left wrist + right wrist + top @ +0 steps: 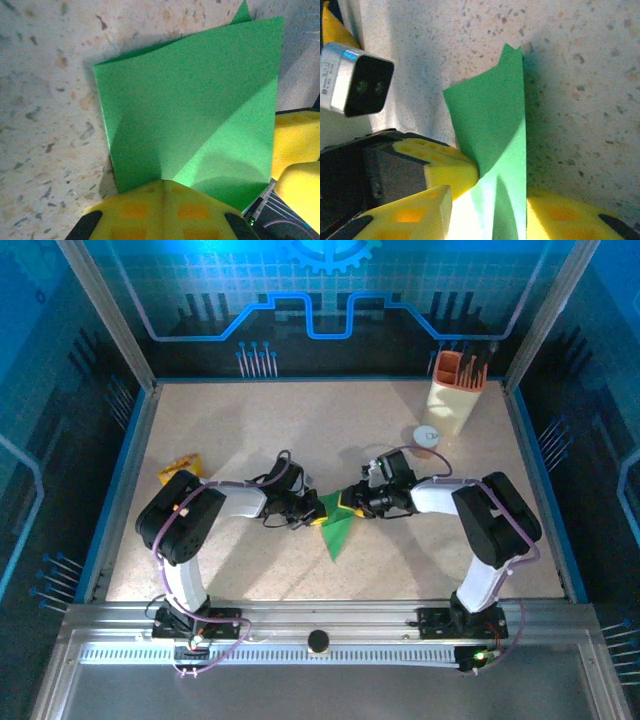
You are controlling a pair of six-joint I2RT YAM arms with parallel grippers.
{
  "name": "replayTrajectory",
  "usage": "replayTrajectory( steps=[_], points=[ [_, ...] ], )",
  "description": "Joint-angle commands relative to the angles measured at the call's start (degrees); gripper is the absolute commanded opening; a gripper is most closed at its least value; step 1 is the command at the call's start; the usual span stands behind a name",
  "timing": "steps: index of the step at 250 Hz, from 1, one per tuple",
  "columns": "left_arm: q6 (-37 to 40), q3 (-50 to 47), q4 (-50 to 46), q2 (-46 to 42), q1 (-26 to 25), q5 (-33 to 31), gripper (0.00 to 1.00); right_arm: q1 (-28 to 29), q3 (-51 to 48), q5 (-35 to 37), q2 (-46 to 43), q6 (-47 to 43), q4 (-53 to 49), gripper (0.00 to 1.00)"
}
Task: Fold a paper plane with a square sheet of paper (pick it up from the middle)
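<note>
The left gripper (162,212) is clenched on one edge of the square sheet of paper (195,110), its yellow pads pressed together over the green. Facing it from the other side, the right gripper (487,217) has its fingers (420,212) apart, with folded green layers rising between them. The sheet is part-folded and sits mid-table between the two wrists, its pointed end toward the arm bases. On the speckled table (250,420), a yellow snack packet (180,469) lies well to the left and a pen holder (456,390) stands at the far right.
</note>
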Motion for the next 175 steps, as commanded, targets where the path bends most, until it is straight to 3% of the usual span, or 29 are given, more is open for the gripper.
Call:
replayTrajectory(
  steps=[1,91,175],
  points=[
    [-0.56,-0.8,-0.65,-0.84,0.41,-0.67,0.0,-1.5,2.66,-4.41,1.89,-3.73,-2.59,0.39],
    [-0.65,-0.57,-0.42,-0.82,0.36,-0.23,0.0,-1.9,9.11,-6.68,6.25,-9.51,-8.59,0.25],
    [-0.39,-0.49,0.2,-1.7,0.35,0.5,0.0,-1.9,11.46,-6.71,7.84,-13.24,-14.04,0.19]
  ],
)
